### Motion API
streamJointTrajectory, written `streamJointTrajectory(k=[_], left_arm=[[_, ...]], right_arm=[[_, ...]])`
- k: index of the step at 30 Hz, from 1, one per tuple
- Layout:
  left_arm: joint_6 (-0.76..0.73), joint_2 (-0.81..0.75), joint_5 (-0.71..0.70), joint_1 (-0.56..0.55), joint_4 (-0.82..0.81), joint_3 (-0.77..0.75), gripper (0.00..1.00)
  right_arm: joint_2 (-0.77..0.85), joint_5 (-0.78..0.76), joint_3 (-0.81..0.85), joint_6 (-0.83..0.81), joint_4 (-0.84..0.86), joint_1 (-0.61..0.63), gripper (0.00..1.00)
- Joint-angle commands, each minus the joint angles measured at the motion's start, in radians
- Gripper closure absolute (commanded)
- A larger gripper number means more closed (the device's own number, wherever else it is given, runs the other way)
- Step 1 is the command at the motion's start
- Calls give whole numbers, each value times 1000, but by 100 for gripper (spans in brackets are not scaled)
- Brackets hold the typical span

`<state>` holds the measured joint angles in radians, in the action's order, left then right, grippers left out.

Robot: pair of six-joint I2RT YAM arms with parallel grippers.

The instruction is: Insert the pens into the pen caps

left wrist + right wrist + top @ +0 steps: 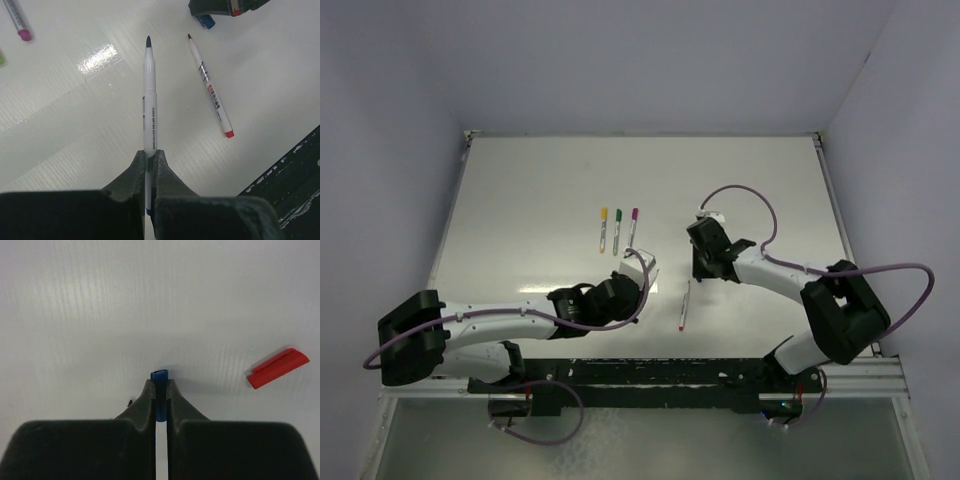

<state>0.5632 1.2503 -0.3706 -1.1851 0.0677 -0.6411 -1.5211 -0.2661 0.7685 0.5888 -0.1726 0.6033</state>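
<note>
My left gripper is shut on the blue pen, held above the table with its uncapped dark tip pointing away from the wrist. In the top view this gripper is at table centre. My right gripper is shut on the blue cap, which points down just above the table. In the top view the right gripper sits right of the left one. The red pen lies uncapped on the table between them. The red cap lies beside the right gripper.
Three pens with yellow, green and magenta ends lie side by side behind the left gripper. The magenta one also shows in the left wrist view. The black rail runs along the table's near edge.
</note>
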Motion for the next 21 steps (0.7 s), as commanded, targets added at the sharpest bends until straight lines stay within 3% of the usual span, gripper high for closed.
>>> streamJointTrajectory(k=[1, 10, 21], left_arm=[[-26, 7, -11, 3, -69, -52, 100], [-61, 6, 4, 4, -230, -17, 100], [-59, -28, 84, 23, -656, 93, 100]], right_arm=[[117, 20, 45, -63, -36, 9, 100], [322, -23, 64, -115, 153, 8, 100], [652, 72, -190, -39, 606, 7, 100]])
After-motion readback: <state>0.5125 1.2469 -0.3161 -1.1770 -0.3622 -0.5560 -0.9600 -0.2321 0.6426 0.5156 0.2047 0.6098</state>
